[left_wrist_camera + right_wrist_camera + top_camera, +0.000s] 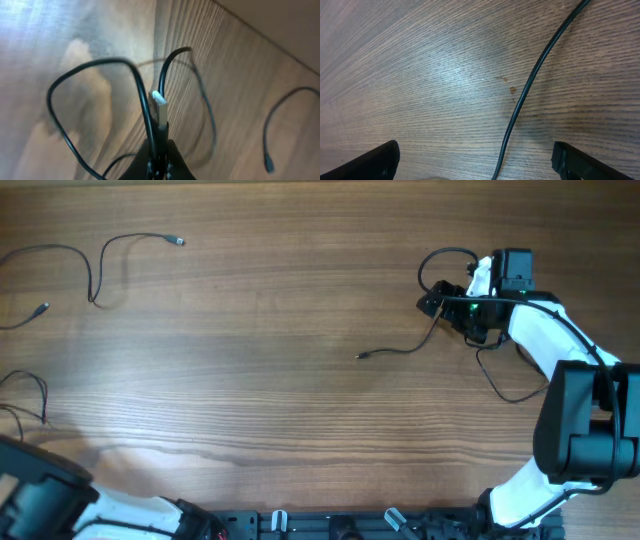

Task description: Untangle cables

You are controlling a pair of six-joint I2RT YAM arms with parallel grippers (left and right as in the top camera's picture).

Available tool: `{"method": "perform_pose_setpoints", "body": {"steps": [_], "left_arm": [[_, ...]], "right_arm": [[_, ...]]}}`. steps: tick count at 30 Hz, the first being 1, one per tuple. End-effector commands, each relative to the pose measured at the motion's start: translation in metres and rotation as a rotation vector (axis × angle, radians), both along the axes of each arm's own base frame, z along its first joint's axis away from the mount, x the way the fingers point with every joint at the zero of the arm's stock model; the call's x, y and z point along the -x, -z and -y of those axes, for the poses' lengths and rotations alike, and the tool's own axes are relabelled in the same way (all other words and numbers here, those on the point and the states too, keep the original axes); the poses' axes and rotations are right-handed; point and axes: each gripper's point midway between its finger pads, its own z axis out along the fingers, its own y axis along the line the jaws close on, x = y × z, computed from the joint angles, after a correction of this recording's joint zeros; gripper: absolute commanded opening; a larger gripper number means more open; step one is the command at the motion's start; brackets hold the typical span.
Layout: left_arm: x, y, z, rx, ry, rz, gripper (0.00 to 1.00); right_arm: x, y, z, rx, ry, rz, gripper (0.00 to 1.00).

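Brown wood-grain table, seen from overhead, with these items on or over it.

1. Left gripper. In my left wrist view its fingers are pressed together on a looped cable, thin and black. A pale flat plug stands up just above the fingertips. The cable swings out in a wide loop to the left and makes a second arc behind the plug. Its shadow falls on the wood.

2. Right gripper, at the far right of the table. In my right wrist view the two dark fingers stand wide apart, low over the wood. A black strand lies on the table between them, touching neither. It belongs to the centre cable.

3. Centre cable, black. Its small plug end lies free near the middle of the table. The strand runs right to the right gripper and curls into a loop beside the wrist.

4. Far-left cable, loose on the wood in the far left corner, well apart from the centre cable. It ends in a small plug tip.
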Motion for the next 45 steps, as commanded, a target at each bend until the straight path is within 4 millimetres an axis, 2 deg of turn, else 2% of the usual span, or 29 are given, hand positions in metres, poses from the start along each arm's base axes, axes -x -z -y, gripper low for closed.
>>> {"method": "perform_pose_setpoints", "body": {"steps": [1, 4, 5, 6, 8, 9, 10, 13, 16, 18, 21, 23, 24, 31, 35, 36, 38, 39, 43, 44, 45], "left_arm": [[-0.005, 0.024, -0.014, -0.012, 0.069, -0.033, 0.05], [-0.009, 0.033, -0.020, -0.022, 0.086, -0.037, 0.08], [-0.009, 0.035, -0.022, -0.023, 0.086, -0.037, 0.12], [-0.010, 0.035, -0.023, -0.027, 0.086, -0.034, 0.21], [-0.012, 0.033, -0.025, -0.041, 0.086, -0.026, 0.62], [-0.012, 0.031, -0.026, -0.047, 0.085, -0.023, 0.94], [-0.014, 0.025, -0.027, -0.053, 0.086, -0.015, 0.99], [-0.014, 0.000, -0.028, -0.077, 0.085, -0.003, 1.00], [-0.013, -0.040, -0.026, -0.120, 0.081, 0.023, 1.00], [-0.016, -0.071, -0.016, -0.140, 0.103, 0.079, 1.00], [-0.054, -0.115, 0.031, -0.070, 0.274, 0.343, 1.00], [-0.076, -0.132, 0.056, -0.030, 0.370, 0.451, 0.99], [-0.091, -0.140, 0.076, -0.001, 0.436, 0.502, 1.00], [-0.155, -0.134, 0.181, 0.134, 0.701, 0.486, 1.00], [-0.177, -0.124, 0.225, 0.088, 0.796, 0.359, 1.00], [-0.180, -0.121, 0.237, 0.081, 0.820, 0.329, 1.00], [-0.185, -0.116, 0.259, 0.061, 0.866, 0.270, 1.00], [-0.186, -0.114, 0.270, 0.051, 0.888, 0.241, 1.00], [-0.190, -0.109, 0.304, 0.023, 0.961, 0.172, 0.99], [-0.190, -0.108, 0.314, 0.018, 0.984, 0.155, 1.00], [-0.191, -0.106, 0.323, 0.019, 1.005, 0.147, 1.00]], "right_arm": [[0.000, -0.006, 0.000, 0.008, 0.003, 0.013, 1.00], [0.000, -0.007, 0.000, 0.008, 0.003, 0.014, 1.00], [0.000, -0.006, 0.000, 0.008, 0.004, 0.013, 0.99], [0.000, -0.006, 0.000, 0.008, 0.003, 0.013, 1.00], [0.000, -0.006, -0.001, 0.008, 0.003, 0.011, 1.00], [0.001, -0.006, -0.001, 0.007, 0.003, 0.010, 1.00], [0.001, -0.006, -0.001, 0.007, 0.003, 0.007, 1.00], [0.005, -0.004, -0.001, 0.006, 0.003, -0.009, 1.00], [0.006, -0.004, -0.001, 0.006, 0.003, -0.015, 1.00], [0.006, -0.004, -0.001, 0.006, 0.003, -0.015, 1.00], [0.006, -0.004, -0.001, 0.006, 0.003, -0.014, 1.00], [0.006, -0.004, -0.001, 0.006, 0.002, -0.014, 1.00], [0.006, -0.004, -0.001, 0.006, 0.002, -0.014, 1.00], [0.000, -0.006, 0.001, 0.013, 0.016, 0.007, 0.99], [-0.009, 0.003, 0.038, 0.286, 0.142, 0.018, 0.98], [-0.015, 0.000, 0.039, 0.328, 0.139, 0.052, 0.99], [-0.028, -0.014, 0.035, 0.353, 0.097, 0.115, 0.99], [-0.031, -0.028, 0.042, 0.380, 0.132, 0.119, 1.00], [-0.021, -0.096, 0.102, 0.599, 0.367, 0.126, 1.00], [-0.016, -0.109, 0.112, 0.630, 0.390, 0.137, 1.00], [-0.010, -0.114, 0.119, 0.655, 0.387, 0.130, 1.00]]}}
